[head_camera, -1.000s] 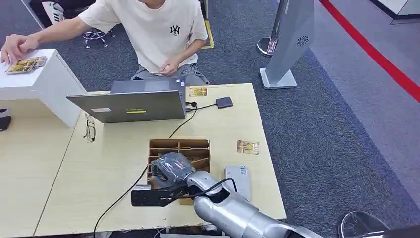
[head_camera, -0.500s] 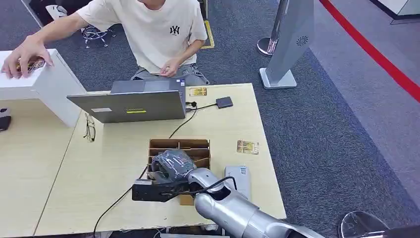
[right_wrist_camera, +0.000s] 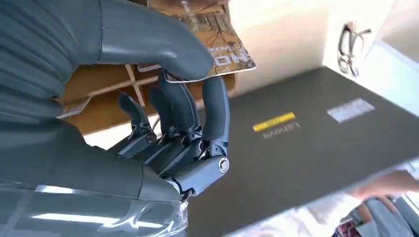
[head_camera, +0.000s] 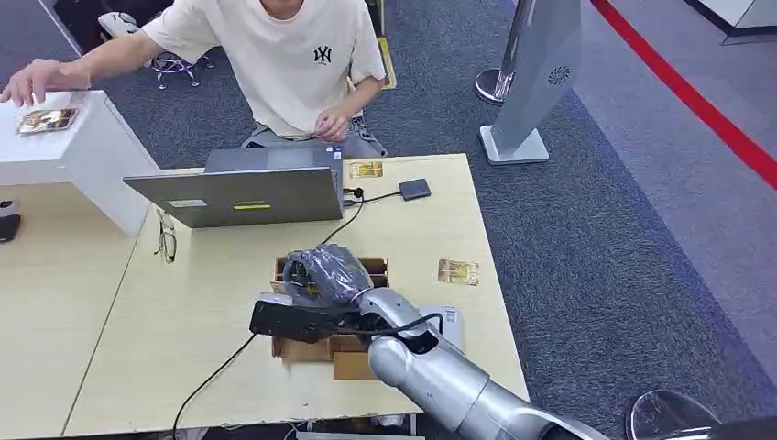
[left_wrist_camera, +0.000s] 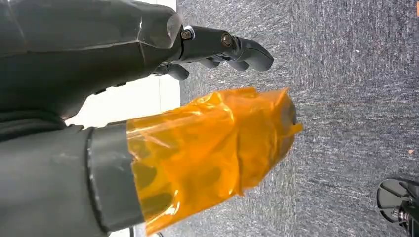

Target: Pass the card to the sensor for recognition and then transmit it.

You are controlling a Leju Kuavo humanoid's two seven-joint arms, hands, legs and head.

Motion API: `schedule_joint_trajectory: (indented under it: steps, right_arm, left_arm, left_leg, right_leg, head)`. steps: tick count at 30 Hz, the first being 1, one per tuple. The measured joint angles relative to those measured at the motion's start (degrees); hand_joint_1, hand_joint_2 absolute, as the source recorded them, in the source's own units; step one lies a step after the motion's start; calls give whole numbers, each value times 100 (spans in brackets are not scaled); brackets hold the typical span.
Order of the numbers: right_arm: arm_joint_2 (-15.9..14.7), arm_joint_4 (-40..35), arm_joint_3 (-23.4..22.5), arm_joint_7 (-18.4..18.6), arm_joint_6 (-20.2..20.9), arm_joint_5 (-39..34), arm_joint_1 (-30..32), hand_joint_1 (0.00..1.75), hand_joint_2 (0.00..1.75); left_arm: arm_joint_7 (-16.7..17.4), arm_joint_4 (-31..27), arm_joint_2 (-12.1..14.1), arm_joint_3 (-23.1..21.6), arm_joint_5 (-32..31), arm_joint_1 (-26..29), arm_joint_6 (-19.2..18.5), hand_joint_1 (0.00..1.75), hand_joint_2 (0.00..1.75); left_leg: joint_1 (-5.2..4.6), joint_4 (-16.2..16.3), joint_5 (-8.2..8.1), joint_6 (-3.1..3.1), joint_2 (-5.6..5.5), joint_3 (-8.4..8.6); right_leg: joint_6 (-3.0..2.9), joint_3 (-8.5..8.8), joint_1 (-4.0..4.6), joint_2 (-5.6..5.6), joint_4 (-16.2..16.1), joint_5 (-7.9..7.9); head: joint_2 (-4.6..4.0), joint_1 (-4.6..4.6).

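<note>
A: Where is the card (right_wrist_camera: 217, 37)?

B: Pinched in the right hand (right_wrist_camera: 163, 103), between the thick thumb and the dark fingers (right_wrist_camera: 215, 106); it is brown with printed lettering, and one corner sticks out past the thumb. From the head view the right hand (head_camera: 321, 273) sits above the box (head_camera: 334, 346), a cardboard one with dividers, on the table (head_camera: 183, 321).

A: And the left hand (left_wrist_camera: 197, 98)?

B: It hangs over grey carpet with nothing in it; its fingers (left_wrist_camera: 247, 49) are stretched out and apart from the thumb, which is wrapped in orange film.

A: What lies around the box?

B: A laptop (head_camera: 240, 194) stands beyond it, lid facing the robot; a small dark sensor (head_camera: 414, 189) lies near the table's far edge, with a cable running from it past the laptop; a second card (head_camera: 457, 271) lies flat to the right of the box, a third (head_camera: 366, 169) beside the laptop; glasses (head_camera: 166, 236) lie to the left.

A: Anyone nearby?

B: A person (head_camera: 284, 55) in a pale shirt sits behind the laptop; one hand (head_camera: 32, 81) reaches to a white block (head_camera: 92, 156) where more cards (head_camera: 44, 119) lie.
</note>
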Motion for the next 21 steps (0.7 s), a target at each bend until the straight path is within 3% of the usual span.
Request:
schedule_joint_trajectory:
  steps: [4, 21]
  right_arm:
    - [-46, -205, -172, -59, 6, -242, 14, 133, 175]
    - [-293, -899, -846, -197, 52, -780, -95, 141, 175]
  left_arm:
    - [0, 0, -2, 0, 0, 5, 2, 0, 0]
    - [-2, 0, -7, 0, -2, 11, -2, 0, 0]
  left_leg:
    - [0, 0, 0, 0, 0, 0]
    - [0, 0, 0, 0, 0, -1]
  right_leg:
    - [0, -1, 0, 0, 0, 0]
    - [1, 0, 0, 0, 0, 2]
  head:
    - [0, 0]
    - [0, 0]
